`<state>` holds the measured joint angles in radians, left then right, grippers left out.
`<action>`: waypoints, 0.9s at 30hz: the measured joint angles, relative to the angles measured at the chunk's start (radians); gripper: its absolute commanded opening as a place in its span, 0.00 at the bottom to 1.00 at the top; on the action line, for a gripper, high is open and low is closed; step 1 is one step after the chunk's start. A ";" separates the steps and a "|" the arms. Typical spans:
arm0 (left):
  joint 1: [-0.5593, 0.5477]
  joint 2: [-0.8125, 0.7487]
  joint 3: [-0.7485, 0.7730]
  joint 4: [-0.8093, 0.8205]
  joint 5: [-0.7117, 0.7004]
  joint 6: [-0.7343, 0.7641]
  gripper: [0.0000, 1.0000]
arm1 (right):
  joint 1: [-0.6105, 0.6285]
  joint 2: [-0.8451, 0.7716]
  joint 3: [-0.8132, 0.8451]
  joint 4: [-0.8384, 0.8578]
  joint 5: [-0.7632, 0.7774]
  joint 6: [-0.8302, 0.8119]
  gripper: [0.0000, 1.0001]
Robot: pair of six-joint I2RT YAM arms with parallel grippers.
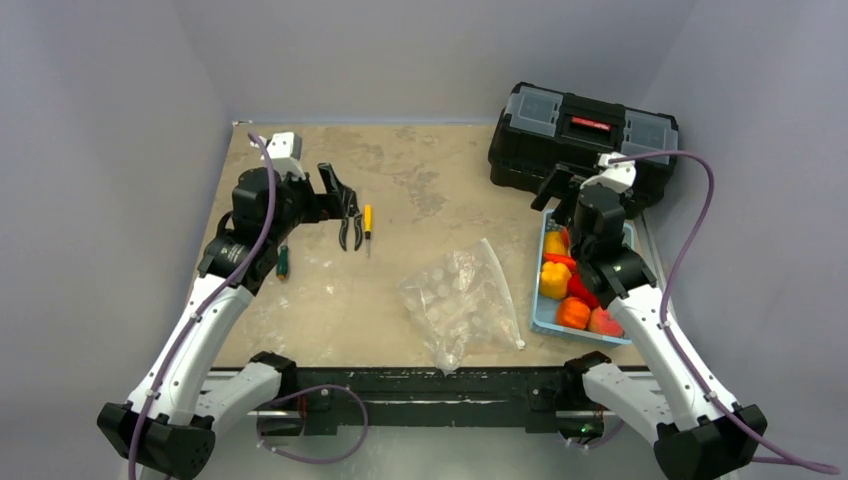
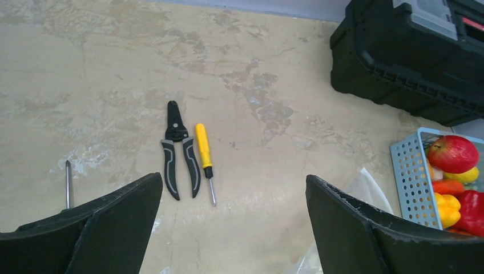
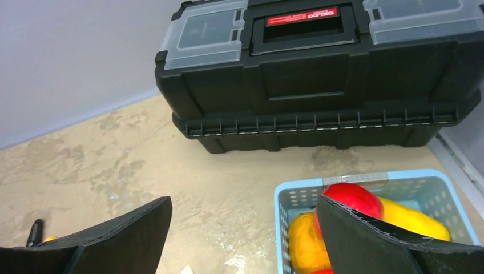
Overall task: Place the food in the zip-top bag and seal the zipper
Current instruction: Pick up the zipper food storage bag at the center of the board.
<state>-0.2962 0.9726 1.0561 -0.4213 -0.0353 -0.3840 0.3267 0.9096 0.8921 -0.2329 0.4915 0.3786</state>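
The clear zip-top bag (image 1: 462, 300) lies crumpled on the table near the front middle. One corner of it shows in the left wrist view (image 2: 365, 181). I cannot make out its zipper. The food (image 1: 570, 290) sits in the light-blue tray (image 1: 537, 312) at the right: a red apple (image 3: 354, 197), and several yellow, red and orange pieces. My right gripper (image 1: 558, 190) (image 3: 244, 200) is open and empty, above the tray's far end. My left gripper (image 1: 330, 192) (image 2: 234, 180) is open and empty at the far left, away from the bag.
A black toolbox (image 1: 580, 140) stands at the back right, just behind the tray. Black pliers (image 2: 180, 151) and a yellow-handled screwdriver (image 2: 204, 153) lie in front of the left gripper. A green-handled screwdriver (image 1: 283, 262) lies by the left arm.
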 measured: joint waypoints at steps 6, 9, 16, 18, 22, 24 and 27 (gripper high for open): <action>-0.047 -0.027 0.000 0.000 0.003 0.009 0.98 | -0.001 0.014 -0.034 0.031 -0.199 0.033 0.99; -0.068 -0.026 0.000 0.000 0.022 0.014 0.98 | 0.000 0.077 -0.053 0.052 -0.369 0.041 0.99; -0.106 -0.008 0.001 0.002 0.092 0.034 0.99 | -0.035 0.281 -0.095 0.071 -0.640 0.066 0.99; -0.117 0.008 0.003 0.000 0.111 0.037 0.99 | -0.080 0.282 -0.136 0.079 -0.685 0.075 0.99; -0.133 0.042 0.014 -0.007 0.153 0.044 0.98 | -0.166 0.324 -0.177 0.109 -0.785 0.078 0.99; -0.137 0.051 0.016 -0.008 0.171 0.047 0.98 | -0.171 0.370 -0.177 0.131 -0.840 0.072 0.97; -0.138 0.064 0.019 -0.012 0.194 0.049 0.97 | -0.167 0.414 -0.178 0.145 -0.914 0.066 0.94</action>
<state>-0.4343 1.0367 1.0756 -0.4335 0.1589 -0.3351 0.1593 1.3239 0.7139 -0.0875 -0.4229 0.4450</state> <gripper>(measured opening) 0.983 0.966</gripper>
